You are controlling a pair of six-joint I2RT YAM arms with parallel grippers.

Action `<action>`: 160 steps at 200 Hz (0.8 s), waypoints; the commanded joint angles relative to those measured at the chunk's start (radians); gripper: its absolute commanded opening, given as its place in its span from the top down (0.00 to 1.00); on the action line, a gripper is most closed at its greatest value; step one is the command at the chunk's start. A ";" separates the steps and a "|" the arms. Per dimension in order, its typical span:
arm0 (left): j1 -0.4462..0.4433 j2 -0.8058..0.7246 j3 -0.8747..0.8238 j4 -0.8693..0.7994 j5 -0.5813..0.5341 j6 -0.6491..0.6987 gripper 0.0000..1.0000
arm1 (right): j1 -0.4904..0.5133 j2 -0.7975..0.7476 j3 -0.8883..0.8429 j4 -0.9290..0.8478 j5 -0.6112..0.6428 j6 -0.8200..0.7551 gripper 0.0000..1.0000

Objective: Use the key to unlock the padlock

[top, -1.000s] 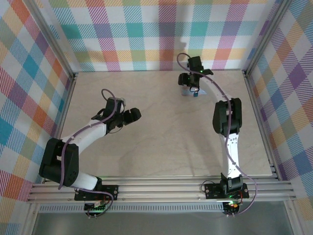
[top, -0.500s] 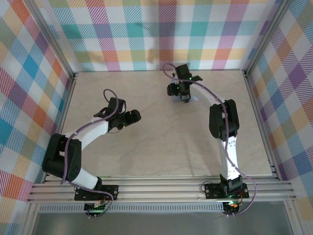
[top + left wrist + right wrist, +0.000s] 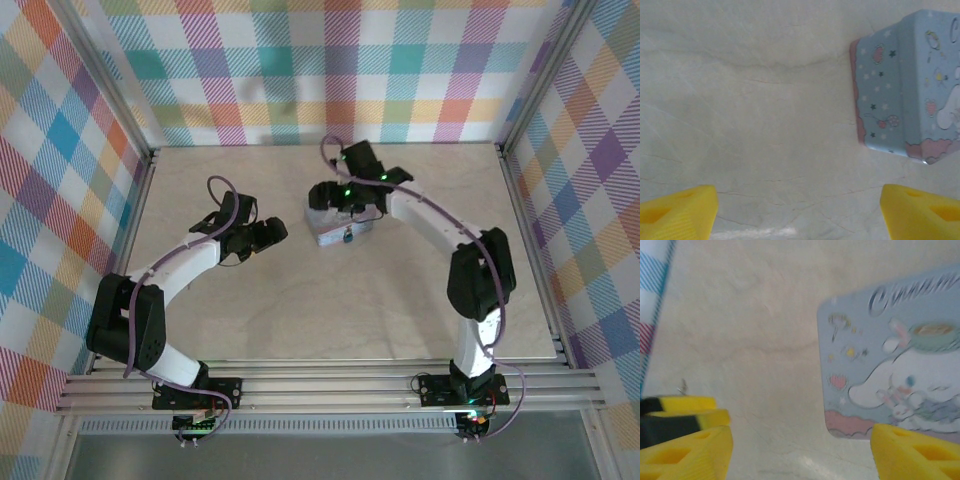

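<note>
The padlock (image 3: 347,238) showed in the top view as a tiny dark-teal speck against the near side of the pale blue cartoon-printed tin (image 3: 335,226), too small to tell whether its shackle was shut. The tin lay flat on the marble-patterned table (image 3: 250,320), a little beyond the table's middle. The right gripper (image 3: 336,200) hung over the tin's far edge. In the right wrist view its 2 yellow fingers (image 3: 685,452) stood wide apart with only bare table between them, and the printed lid lay ahead and to the right. The left gripper (image 3: 268,234) sat just left of the tin without touching it. Its 2 yellow fingertips (image 3: 675,210) were likewise spread wide and gripped nothing, and one corner of the tin lay ahead on the right in the left wrist view.
</note>
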 commanded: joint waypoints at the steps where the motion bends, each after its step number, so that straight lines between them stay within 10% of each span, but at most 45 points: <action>1: -0.006 -0.012 0.016 0.059 0.082 -0.083 0.17 | -0.103 0.014 0.067 -0.071 -0.041 0.007 0.25; 84: -0.080 0.254 0.163 0.283 0.225 -0.187 0.29 | -0.236 0.281 0.249 -0.268 -0.186 -0.075 0.25; 160: -0.102 0.483 0.350 0.250 0.266 -0.169 0.47 | -0.236 0.172 -0.016 -0.175 -0.215 -0.036 0.38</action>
